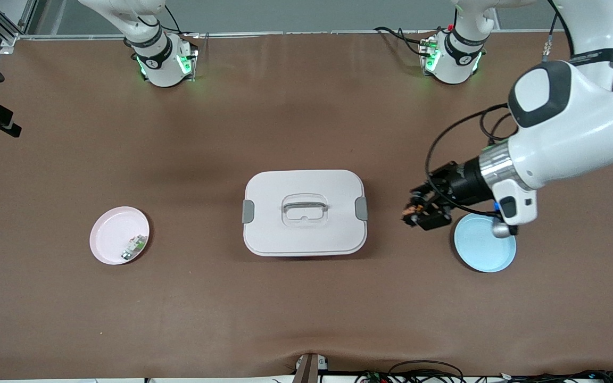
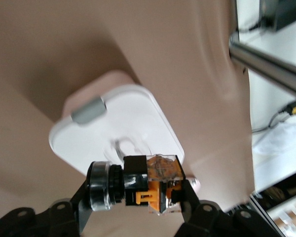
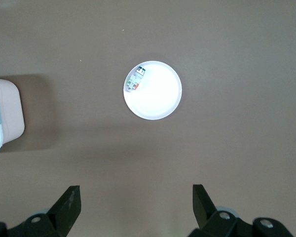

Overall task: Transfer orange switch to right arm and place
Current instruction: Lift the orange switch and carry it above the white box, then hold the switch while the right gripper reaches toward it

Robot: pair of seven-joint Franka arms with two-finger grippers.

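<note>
Gripping the orange switch (image 2: 153, 185), the left gripper (image 1: 418, 210) is clamped on it, one finger at the silvery round end and the other at the orange-and-clear end, so the switch lies crosswise between the pads, off the table. In the front view this gripper hangs over bare table between the white lidded box (image 1: 304, 213) and the blue plate (image 1: 485, 243), just beside the plate's rim, with the left arm's wrist over part of the plate. The left wrist view shows the box below the held switch, with a grey latch (image 2: 88, 109) on its end.

Right gripper (image 3: 135, 207) is spread wide, fingers well apart, nothing between them and touching nothing. It looks straight down from high over the table at the pink plate (image 3: 160, 98). The right arm waits up there; its gripper's fingers show at the left edge of the front view.

Pink plate sits toward the right arm's end of the table, well apart from the box. A small white-and-green component (image 1: 133, 248) lies in it against the rim, on the side nearer the front camera. The box sits mid-table, lid on, handle (image 1: 305, 205) flat in its recess
</note>
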